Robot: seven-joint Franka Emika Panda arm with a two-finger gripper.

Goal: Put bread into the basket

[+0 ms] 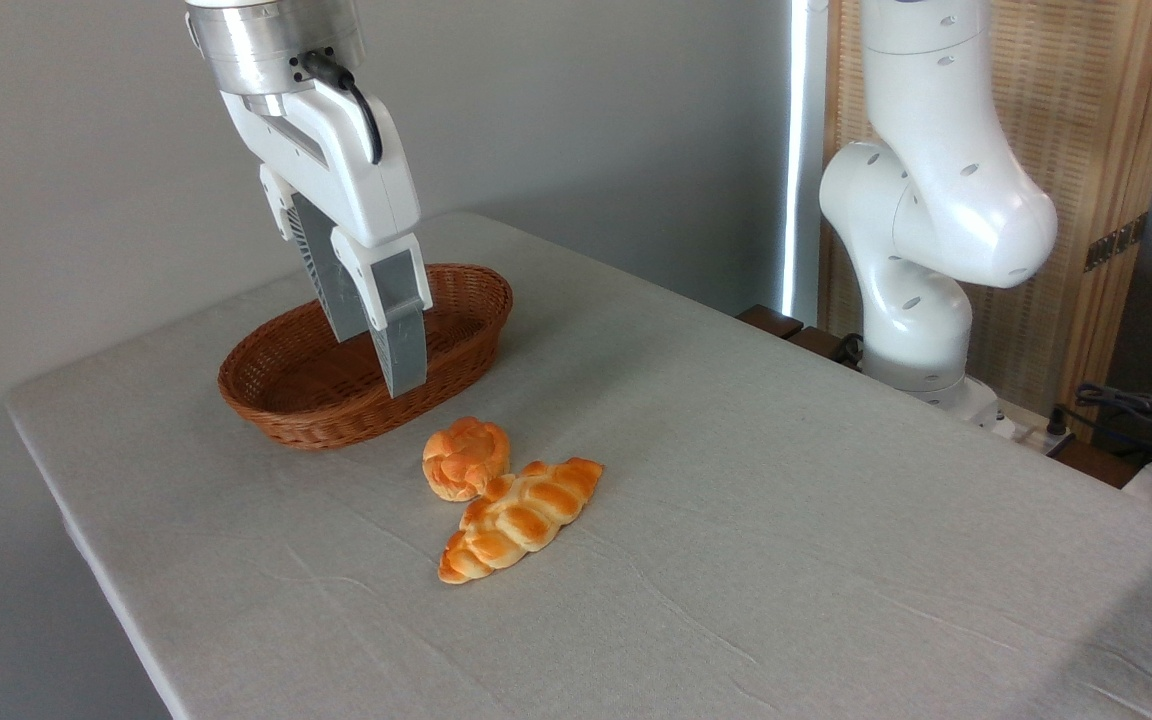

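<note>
— Looking at the bun (465, 458) first: small, round, knotted, with a glossy golden-orange crust going paler toward the base. It sits on the surface (736, 520), which is covered in a pale grey cloth with soft creases.

— And the longer one touching it?

— That's a braided loaf (519, 518) with pointed ends and the same shiny orange crust. It lies just in front of the bun, slanting to the right, with its upper side against the bun's lower right edge.

— Where's the basket (276, 395)?

— Behind and left of the bun, close by but not touching. It is a shallow oval of reddish-brown woven wicker, and I see nothing inside it.

— The gripper (376, 345)?

— It hangs from a white arm with a metal collar, over the basket. The fingers (401, 330) are grey, flat and ribbed on the inner face, pointing down and tilted slightly. From here one finger partly overlaps the other, and I see only a narrow gap between them. They hold nothing. The front tip shows against the basket's near wall.

— So the bun isn't between them?

— No. It lies lower and to the right of the fingertips, apart from them, outside the basket, resting on the cloth. A second white arm segment (926, 210) stands at the far right edge of the surface.
</note>
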